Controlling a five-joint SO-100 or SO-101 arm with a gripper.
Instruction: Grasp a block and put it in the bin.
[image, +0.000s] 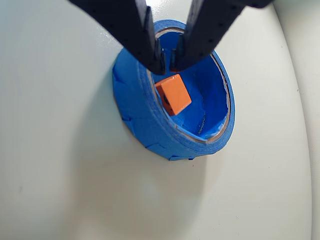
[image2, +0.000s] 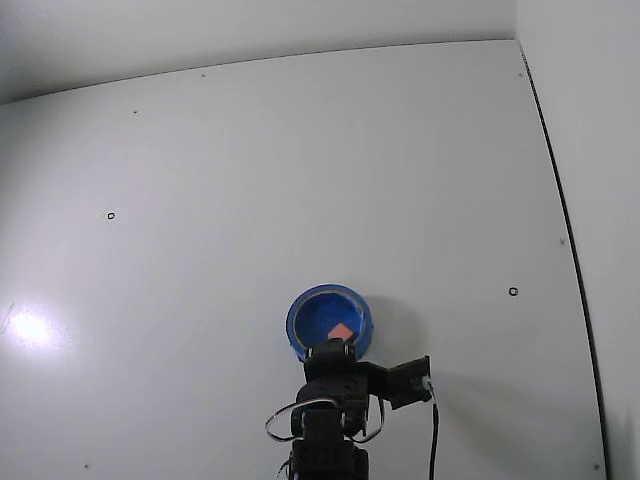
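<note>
The block (image: 173, 94) lies inside the bin (image: 135, 112), on its blue floor, a little tilted and close to the near wall as the wrist view shows it. Nothing holds it. The fingers (image: 150, 50) hang just above it, over the bin's opening, and their tips are almost pressed together with only a thin gap between them and nothing in it. In the fixed view the orange cube also shows within the blue ring, with the gripper (image2: 335, 350) at the bin's lower rim. So I judge the main work finished: the block is delivered. What is left is only to lift the arm away from the bin, over the white surface (image2: 200, 200).
</note>
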